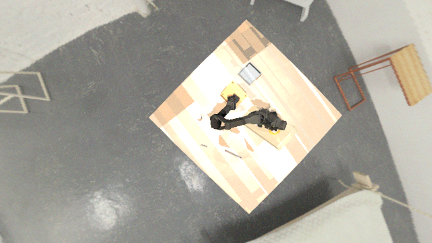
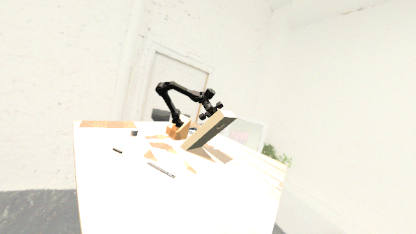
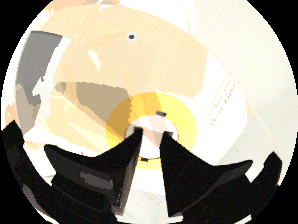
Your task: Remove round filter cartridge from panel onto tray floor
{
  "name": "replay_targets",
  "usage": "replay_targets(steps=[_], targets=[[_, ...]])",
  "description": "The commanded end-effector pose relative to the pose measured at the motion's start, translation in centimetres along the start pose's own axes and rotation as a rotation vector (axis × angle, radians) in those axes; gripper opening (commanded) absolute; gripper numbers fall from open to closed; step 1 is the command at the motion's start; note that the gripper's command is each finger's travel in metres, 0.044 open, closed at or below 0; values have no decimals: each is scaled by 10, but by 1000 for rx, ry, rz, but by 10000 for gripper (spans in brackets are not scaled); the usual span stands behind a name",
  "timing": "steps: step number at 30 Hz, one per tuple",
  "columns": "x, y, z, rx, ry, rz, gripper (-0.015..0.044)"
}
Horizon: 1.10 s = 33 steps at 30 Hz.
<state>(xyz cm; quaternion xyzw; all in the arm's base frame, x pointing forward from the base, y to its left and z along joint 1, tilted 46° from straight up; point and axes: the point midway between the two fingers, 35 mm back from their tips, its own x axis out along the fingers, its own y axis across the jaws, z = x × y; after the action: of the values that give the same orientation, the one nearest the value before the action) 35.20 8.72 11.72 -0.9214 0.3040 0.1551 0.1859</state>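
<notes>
The filter cartridge [image 3: 152,121] shows in the wrist view as a pale round face inside a yellow ring [image 3: 187,122] [image 1: 274,132] on the tilted service panel [image 3: 170,60] [image 1: 281,141] [image 2: 208,130]. My gripper [image 3: 153,133] is at the panel's face, its two fingertips at the two dark slots, shut on the cartridge's middle part between them. The fingertips hide most of the slots. Whether the face stands proud of the ring cannot be told. The grey tray [image 1: 250,74] [image 3: 37,57] holds nothing that I can see.
The arm's yellow-orange base block [image 1: 229,89] [image 2: 177,132] stands between the tray and the panel. A long thin dark bar [image 1: 233,154] [image 2: 161,169], a short dark piece [image 1: 204,146] [image 2: 117,150] and a small round object [image 1: 199,117] [image 2: 134,132] are on the table.
</notes>
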Motion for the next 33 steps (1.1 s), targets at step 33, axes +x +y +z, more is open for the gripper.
replay_targets(steps=[33], targets=[[9,0,1,967,-9,8,0]])
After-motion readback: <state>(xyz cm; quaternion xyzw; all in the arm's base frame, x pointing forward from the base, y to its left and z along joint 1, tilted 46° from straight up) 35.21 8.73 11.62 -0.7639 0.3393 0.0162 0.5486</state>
